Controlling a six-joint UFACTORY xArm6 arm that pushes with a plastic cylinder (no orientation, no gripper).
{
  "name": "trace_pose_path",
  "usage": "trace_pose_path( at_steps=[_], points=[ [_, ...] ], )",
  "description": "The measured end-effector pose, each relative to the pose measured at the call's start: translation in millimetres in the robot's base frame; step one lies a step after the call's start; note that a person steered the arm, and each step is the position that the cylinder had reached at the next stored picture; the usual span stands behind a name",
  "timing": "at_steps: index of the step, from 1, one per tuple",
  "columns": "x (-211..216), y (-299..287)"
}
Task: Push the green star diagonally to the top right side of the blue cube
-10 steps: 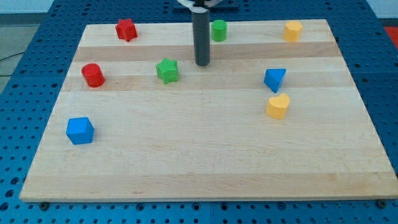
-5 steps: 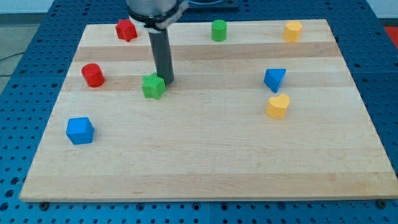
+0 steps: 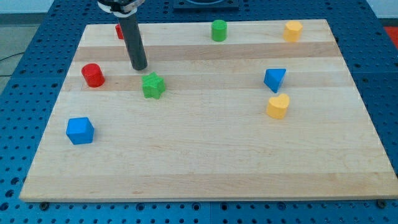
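Observation:
The green star (image 3: pixel 152 85) lies on the wooden board, left of centre. The blue cube (image 3: pixel 80 130) sits near the board's left edge, below and to the left of the star. My tip (image 3: pixel 139 67) is just above and a little left of the green star, with a small gap between them. The dark rod rises from the tip toward the view's top.
A red cylinder (image 3: pixel 93 74) stands left of my tip. A red block (image 3: pixel 118 30) at the top left is partly hidden behind the rod. A green cylinder (image 3: pixel 218 30) and a yellow block (image 3: pixel 292 30) are along the top. A blue triangular block (image 3: pixel 274 79) and a yellow heart (image 3: pixel 278 106) are at the right.
The green star was pushed down and left. My tip moved from right of the star to its upper right side, and now sits off it at the upper left.

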State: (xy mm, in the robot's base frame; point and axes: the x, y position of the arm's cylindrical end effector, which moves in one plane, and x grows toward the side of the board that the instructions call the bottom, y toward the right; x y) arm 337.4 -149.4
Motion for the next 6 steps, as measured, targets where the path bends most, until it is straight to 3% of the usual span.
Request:
trace_pose_path(
  at_steps=[2,3,4,6],
  points=[
    [8,11],
    [42,-5],
    [71,49],
    [61,53]
  ],
)
